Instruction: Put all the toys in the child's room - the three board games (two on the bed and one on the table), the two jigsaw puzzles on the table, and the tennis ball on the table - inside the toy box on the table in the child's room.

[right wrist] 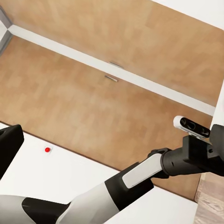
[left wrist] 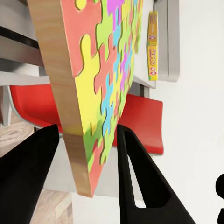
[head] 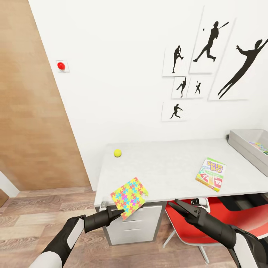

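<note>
A thin square jigsaw puzzle [head: 129, 197], covered in interlocking pieces of yellow, pink, blue, green and orange, sits tilted at the front left corner of the table [head: 163, 167], at about 6 o'clock in the head view. Its lower corner overhangs the table edge. The left gripper [head: 118, 212] has that corner between its two black fingers; in the left wrist view the puzzle [left wrist: 100, 79] stands edge-on between the fingers [left wrist: 140, 172], showing a pale wood-coloured side, with one finger on each face. The pinch looks closed on the puzzle.

A small yellow-green tennis ball [head: 117, 153] lies on the table at between 11 and 12 o'clock from the puzzle, well apart from it and near the back left corner. A flat green, white and red "SKIP-BO" board game [head: 211, 174] lies on the table at 3 o'clock from the puzzle. The light grey toy box [head: 247, 146] stands at the table's far right end, at 3 o'clock in the head view, with a patch of colourful pattern inside it.

The right gripper [head: 178, 205] hovers below the table's front edge, over the red chair [head: 208, 219], its fingers slightly spread and holding nothing. Grey drawers [head: 139, 223] sit under the table just behind the left gripper. On the white wall are black sports silhouettes [head: 212, 59] and a red button [head: 61, 66]. A wood panel [head: 33, 111] fills the 9 o'clock side.
</note>
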`<state>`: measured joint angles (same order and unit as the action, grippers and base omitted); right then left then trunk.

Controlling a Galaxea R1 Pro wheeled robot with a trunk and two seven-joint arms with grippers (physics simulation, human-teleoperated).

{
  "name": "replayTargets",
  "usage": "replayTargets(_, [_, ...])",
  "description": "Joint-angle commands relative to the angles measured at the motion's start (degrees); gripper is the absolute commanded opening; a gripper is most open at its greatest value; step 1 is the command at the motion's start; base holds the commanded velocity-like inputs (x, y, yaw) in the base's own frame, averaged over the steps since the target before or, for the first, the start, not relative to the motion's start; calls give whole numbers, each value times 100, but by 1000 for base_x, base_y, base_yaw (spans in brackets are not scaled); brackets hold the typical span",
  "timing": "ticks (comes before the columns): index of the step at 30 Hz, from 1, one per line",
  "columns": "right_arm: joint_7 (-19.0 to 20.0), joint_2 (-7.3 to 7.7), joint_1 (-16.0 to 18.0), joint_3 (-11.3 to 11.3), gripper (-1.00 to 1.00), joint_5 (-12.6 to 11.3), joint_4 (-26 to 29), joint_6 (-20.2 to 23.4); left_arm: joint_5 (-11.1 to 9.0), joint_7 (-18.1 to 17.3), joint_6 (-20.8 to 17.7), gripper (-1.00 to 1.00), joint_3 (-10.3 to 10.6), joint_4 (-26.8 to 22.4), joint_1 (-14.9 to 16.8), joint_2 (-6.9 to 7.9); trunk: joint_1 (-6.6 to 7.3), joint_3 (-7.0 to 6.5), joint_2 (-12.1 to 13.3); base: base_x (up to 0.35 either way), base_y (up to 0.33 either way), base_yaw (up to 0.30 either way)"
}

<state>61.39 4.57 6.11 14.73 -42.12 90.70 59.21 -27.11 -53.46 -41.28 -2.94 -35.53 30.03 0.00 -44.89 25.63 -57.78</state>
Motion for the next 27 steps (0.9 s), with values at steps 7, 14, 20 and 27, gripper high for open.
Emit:
replayTargets(7, [22,0,4,5,100,11,0,19,-7,-15,-22,-100,2,2,3,0,44,-30,76,0,0,0])
replayTargets(14, [22,0,4,4,100,11,0,20,-6,-15,-26,-100,4,2,3,0,197,-156,357,0,0,0])
replayTargets(20, [22,0,4,4,100,11,0,19,-10,-15,-29,-100,2,2,3,6,329,-263,598,0,0,0])
replayTargets(27, [-26,-7,4,-27,100,18,7,12,-14,-27,-31,-100,-9,-4,3,10,483,-389,878,0,0,0])
